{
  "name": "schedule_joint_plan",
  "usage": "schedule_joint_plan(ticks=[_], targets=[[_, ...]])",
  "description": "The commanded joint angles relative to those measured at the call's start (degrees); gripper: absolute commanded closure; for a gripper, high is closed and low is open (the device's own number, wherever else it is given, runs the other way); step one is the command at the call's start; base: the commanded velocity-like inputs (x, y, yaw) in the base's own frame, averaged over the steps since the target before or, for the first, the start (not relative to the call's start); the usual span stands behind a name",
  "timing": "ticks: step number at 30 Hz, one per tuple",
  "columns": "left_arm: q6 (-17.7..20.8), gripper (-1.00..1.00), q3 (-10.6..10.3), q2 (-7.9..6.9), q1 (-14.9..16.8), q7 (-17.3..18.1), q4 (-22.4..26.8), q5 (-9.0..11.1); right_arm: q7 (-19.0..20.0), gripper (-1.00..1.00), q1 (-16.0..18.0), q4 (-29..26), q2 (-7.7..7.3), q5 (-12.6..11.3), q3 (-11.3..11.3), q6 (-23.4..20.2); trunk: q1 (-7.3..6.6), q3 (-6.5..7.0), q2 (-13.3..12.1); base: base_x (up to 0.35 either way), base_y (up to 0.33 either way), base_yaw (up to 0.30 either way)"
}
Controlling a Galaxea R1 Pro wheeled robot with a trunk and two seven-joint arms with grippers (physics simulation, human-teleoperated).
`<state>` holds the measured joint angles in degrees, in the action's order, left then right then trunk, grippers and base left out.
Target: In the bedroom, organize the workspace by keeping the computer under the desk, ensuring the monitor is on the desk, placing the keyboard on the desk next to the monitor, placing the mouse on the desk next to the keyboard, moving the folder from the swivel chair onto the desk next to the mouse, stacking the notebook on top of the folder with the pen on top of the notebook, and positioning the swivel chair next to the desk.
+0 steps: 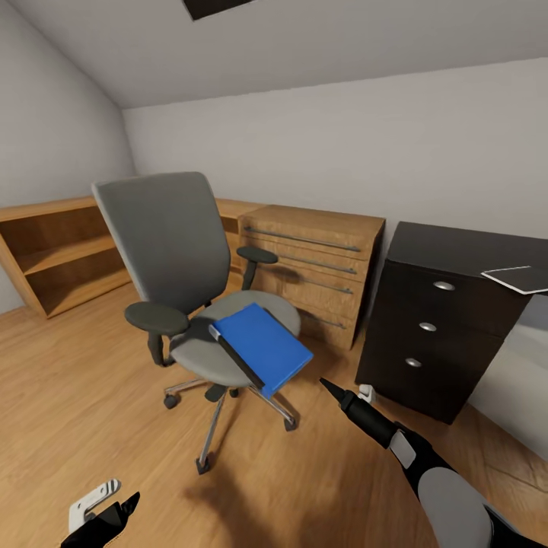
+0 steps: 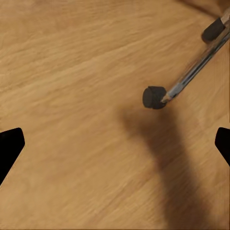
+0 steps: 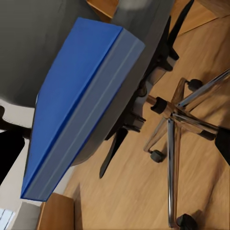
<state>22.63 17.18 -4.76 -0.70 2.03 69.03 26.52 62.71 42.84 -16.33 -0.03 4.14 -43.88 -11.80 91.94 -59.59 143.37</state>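
Folder [image 1: 262,346]: we saw it lying flat on the chair [image 1: 171,228] seat, its front corner hanging over the seat edge, not yet moved.
Chair: it stood on the wood floor [image 1: 91,411], apart from the counter [image 1: 449,259].
Counter: we made out its black drawer end, with a thin white-grey pad [image 1: 521,278], probably the notebook, at its near edge.
Right tool [image 1: 329,387]: it hung just beside the folder's front corner, touching nothing; its fingers sat wide at the wrist view's edges, so we judged it open.
Left tool [image 1: 125,506]: low over the floor, fingertips apart, holding nothing.
Progress: we judged the folder move pending, and stacking and chair placement left; the other items we could not check.
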Motion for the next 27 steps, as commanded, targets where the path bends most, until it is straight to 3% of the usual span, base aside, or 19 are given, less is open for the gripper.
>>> schedule_joint_plan(ticks=[1, 27], targets=[[0.3, -1.0, 0.1, 0.01, 0.0, 0.2, 0.0, 0.3, 0.3, -1.0, 0.1, 0.0, 0.03, 0.4, -0.5, -0.5, 0.02, -0.04, 0.0, 0.193, 0.14, 0.0], [0.3, -1.0, 0.1, 0.01, 0.0, 0.2, -0.4, 0.3, 0.2, -1.0, 0.1, 0.1, 0.13, 0.4, -0.6, -0.5, 0.02, -0.04, 0.0, 0.021, 0.052, 0.0]])
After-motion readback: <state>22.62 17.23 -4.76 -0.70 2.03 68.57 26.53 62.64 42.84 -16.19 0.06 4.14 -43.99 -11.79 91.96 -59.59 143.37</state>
